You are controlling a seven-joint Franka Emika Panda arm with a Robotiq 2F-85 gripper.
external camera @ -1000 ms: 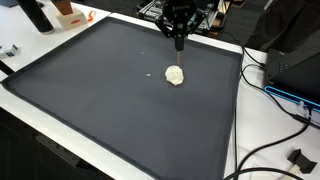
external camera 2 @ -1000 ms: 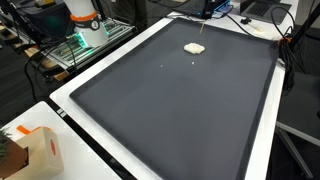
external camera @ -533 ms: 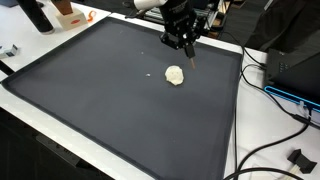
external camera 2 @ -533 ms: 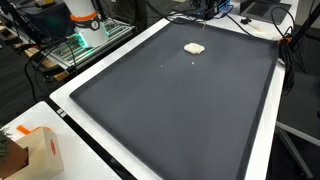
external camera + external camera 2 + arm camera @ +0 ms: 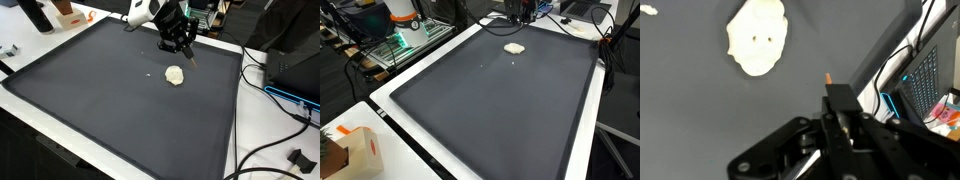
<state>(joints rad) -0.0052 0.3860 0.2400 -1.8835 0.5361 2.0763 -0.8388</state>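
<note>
A broad dark mat [image 5: 100, 95] covers nearly the whole white table [image 5: 405, 125], whose pale rim shows as a narrow band around it in both exterior views. Toward the far end of the mat lies a small cream-coloured lump [image 5: 175, 75], flat and roundish, alone on the dark surface; in the wrist view it [image 5: 757, 38] shows two tiny dimples. The gripper [image 5: 181, 42] hangs tilted above the mat just beyond the lump, near it but clear of it. Its jaws are pressed close together, pinching a slim rod [image 5: 827, 76] whose orange tip pokes out toward the mat; in an exterior view the rod [image 5: 190, 58] slants down without touching the lump. A tiny pale speck [image 5: 485, 68] sits on the mat a little apart from the lump. Beside the table, black cables [image 5: 270, 150] trail past a dark laptop with a blue-lit edge [image 5: 295, 75], and a small cardboard carton [image 5: 360, 150] stands at the near corner
</note>
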